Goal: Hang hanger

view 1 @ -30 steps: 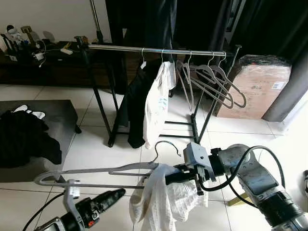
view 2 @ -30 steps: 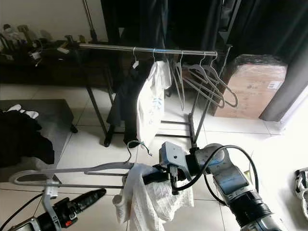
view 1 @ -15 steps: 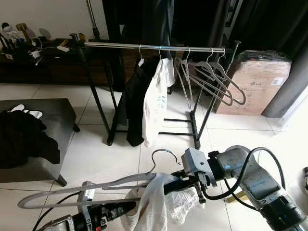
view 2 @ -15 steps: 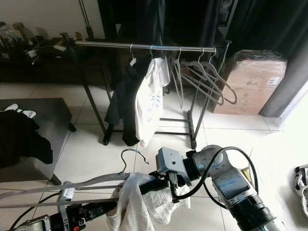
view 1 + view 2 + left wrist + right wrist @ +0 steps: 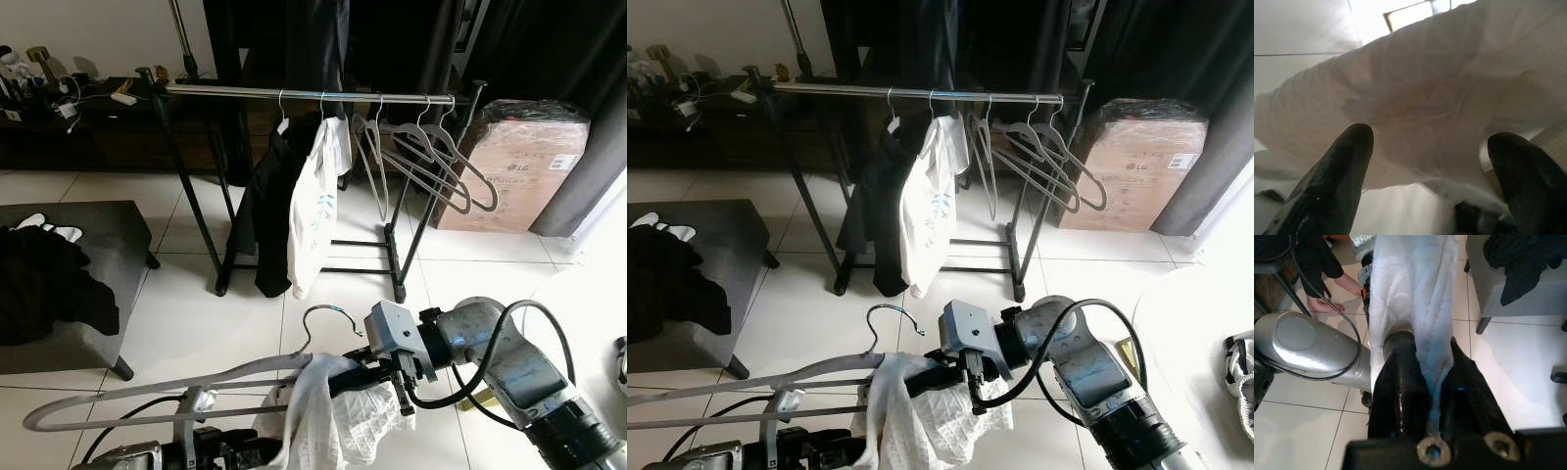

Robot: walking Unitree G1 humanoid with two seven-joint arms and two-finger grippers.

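Note:
A grey hanger [image 5: 147, 392] lies nearly level low in front of me, its hook [image 5: 328, 313] pointing up. A white garment [image 5: 338, 421] is draped over its right end. My right gripper [image 5: 345, 376] is shut on that garment at the hanger's neck; the right wrist view shows the cloth [image 5: 1415, 298] pinched between the fingers [image 5: 1400, 396]. Below the hanger, my left gripper [image 5: 250, 452] is open. Its fingertips [image 5: 1347, 147] stand apart just short of the white cloth [image 5: 1425, 98]. The clothes rail [image 5: 304, 94] is ahead, across the tiled floor.
A black garment [image 5: 266, 215], a white shirt [image 5: 312, 201] and several empty hangers [image 5: 431, 162] hang on the rail. A cardboard box [image 5: 524, 166] stands at its right. A grey bench [image 5: 108, 245] with dark clothes is at the left. A person's bare feet [image 5: 1327, 306] are behind me.
The camera has shifted a little. My left gripper has sunk lower and slid in under the white garment, and the hanger's left end has dropped. My right gripper keeps its hold.

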